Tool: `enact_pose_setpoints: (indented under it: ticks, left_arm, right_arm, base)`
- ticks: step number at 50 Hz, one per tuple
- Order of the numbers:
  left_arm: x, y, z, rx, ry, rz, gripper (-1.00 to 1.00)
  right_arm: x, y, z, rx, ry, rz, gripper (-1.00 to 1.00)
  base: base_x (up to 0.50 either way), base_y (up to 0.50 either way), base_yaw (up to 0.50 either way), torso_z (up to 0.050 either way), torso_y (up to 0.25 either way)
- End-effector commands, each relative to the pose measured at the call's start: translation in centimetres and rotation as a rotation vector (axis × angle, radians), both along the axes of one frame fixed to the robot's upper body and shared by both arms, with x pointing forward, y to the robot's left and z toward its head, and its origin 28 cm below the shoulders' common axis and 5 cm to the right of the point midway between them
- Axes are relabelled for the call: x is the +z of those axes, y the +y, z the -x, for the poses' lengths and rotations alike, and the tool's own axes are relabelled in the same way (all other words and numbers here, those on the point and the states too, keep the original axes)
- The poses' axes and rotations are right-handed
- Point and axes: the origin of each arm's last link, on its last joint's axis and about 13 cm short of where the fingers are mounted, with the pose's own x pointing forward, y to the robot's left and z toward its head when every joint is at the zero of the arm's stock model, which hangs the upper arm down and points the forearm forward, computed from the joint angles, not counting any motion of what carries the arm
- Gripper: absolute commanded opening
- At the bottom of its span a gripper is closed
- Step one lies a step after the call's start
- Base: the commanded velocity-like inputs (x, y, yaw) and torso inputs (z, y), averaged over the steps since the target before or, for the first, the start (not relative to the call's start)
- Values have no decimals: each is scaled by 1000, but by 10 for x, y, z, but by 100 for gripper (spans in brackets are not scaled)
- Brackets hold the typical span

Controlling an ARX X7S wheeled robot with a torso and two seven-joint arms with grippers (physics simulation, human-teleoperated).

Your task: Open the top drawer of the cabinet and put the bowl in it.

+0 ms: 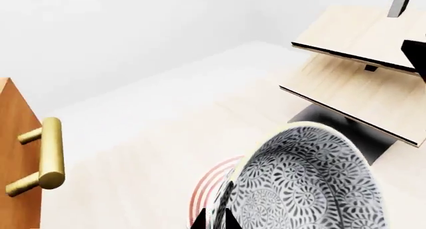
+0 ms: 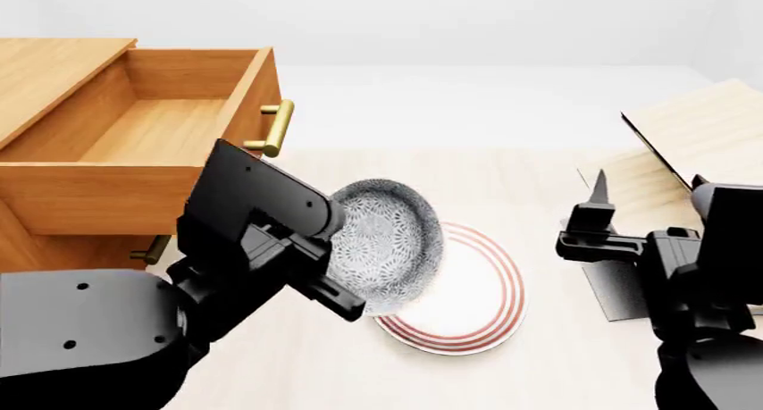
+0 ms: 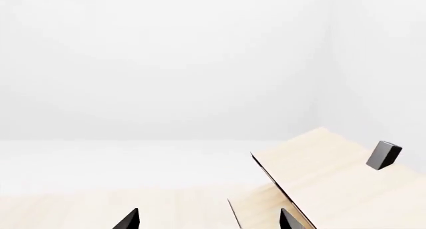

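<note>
Black and bulky, the left tool [image 2: 346, 305] pinches the bowl [image 2: 384, 242] by its rim, tilted on edge above the red-ringed plate [image 2: 477, 307] on the table [image 2: 524, 173]. The right tool [image 2: 592, 215] hangs spread and idle. Beyond, the top drawer [image 2: 149, 129] stands pulled open. A thin rim pinch may slip, or the bowl could clip the drawer's front edge.
</note>
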Motion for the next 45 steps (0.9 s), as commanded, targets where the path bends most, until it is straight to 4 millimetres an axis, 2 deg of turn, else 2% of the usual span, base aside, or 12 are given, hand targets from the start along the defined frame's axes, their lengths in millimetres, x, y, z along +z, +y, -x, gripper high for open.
enact_pose_setpoints:
  ticks: [1,14,25,34,45]
  left_arm:
    - [53,-4,-6,62,-142,85,-100]
    - [97,-4,-12,133,-239,154,-100]
    - [135,12,-38,342,-279,270,-100]
    - [148,27,-56,475,-273,305,-100]
    - [150,45,-73,586,-250,362,-100]
  right_arm:
    - [0,-1,1,-4,-6,-4,100]
    - [0,0,2,3,-6,-5,100]
    - [-1,1,2,5,-4,-3,100]
    - [-1,1,2,6,-2,-1,100]
    - [-1,1,1,5,0,-2,100]
  base:
    - [0,0,0,0,0]
    - [0,0,0,0,0]
    - [0,0,0,0,0]
    - [0,0,0,0,0]
    - [0,0,0,0,0]
